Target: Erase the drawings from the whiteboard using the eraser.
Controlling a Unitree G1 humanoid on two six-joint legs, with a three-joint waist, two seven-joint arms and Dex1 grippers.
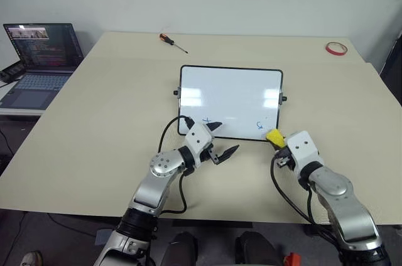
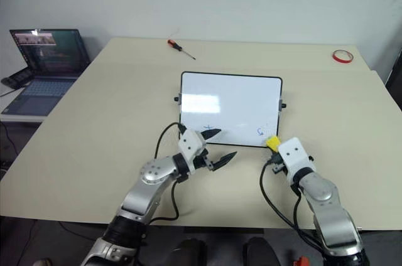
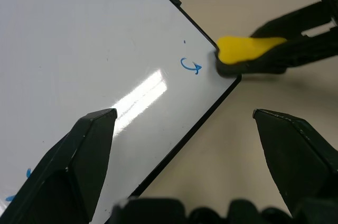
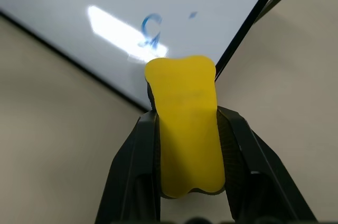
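Observation:
The whiteboard (image 1: 230,100) lies flat in the middle of the table. A blue cross (image 1: 206,120) is drawn near its front left corner, and a blue loop (image 1: 259,125) near its front right corner. My right gripper (image 1: 276,138) is shut on the yellow eraser (image 1: 274,137). The eraser's front end is at the board's front right corner, just short of the loop (image 4: 150,27). My left gripper (image 1: 227,137) is open and holds nothing. It hovers over the board's front edge beside the cross, with one fingertip above the board and the other above the table.
A screwdriver (image 1: 172,42) lies at the far side of the table, and a red tape ring (image 1: 336,48) at the far right corner. An open laptop (image 1: 41,59) sits on a lower surface to the left. The table's front edge runs just under my arms.

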